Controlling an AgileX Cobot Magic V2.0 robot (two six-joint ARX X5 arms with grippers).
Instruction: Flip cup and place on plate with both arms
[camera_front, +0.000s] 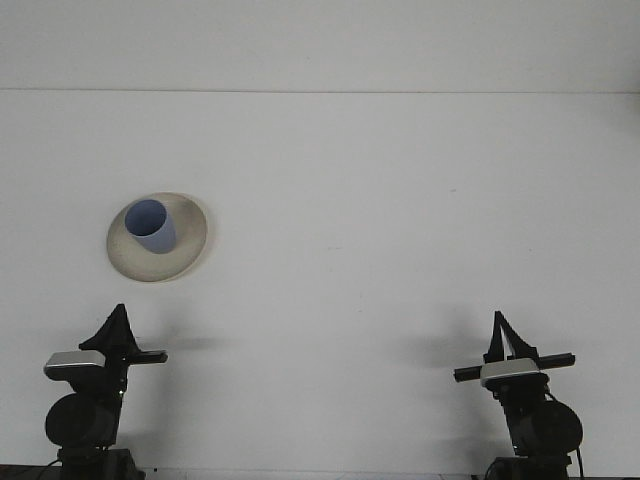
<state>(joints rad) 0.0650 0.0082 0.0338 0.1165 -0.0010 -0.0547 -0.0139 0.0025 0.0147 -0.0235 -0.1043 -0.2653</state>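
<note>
Front view:

- Plain white matte table: fills nearly the whole frame; a thin horizontal seam or far edge runs across the upper part
- Round cream-coloured ceramic plate: left of centre, in the middle-left of the frame, lying flat on the table
- Light blue tapered plastic cup: standing on the plate, mouth upward and open toward the camera, set toward the plate's upper-left part; inside of the cup visible
- Left gripper: black, lower left of the frame, pointing up from a dark motor housing with a silver-grey block and a short black crossbar; its tip reads as a single dark wedge, fingers drawn together; well below the plate and apart from it
- Right gripper: black, lower right of the frame, above a silver-grey block, a tilted black crossbar and a round dark housing; narrow dark wedge with fingers close together, gripping nothing; well apart from plate and cup
- Faint grey shadows on the table beside each gripper, at about the same height in the frame
</note>
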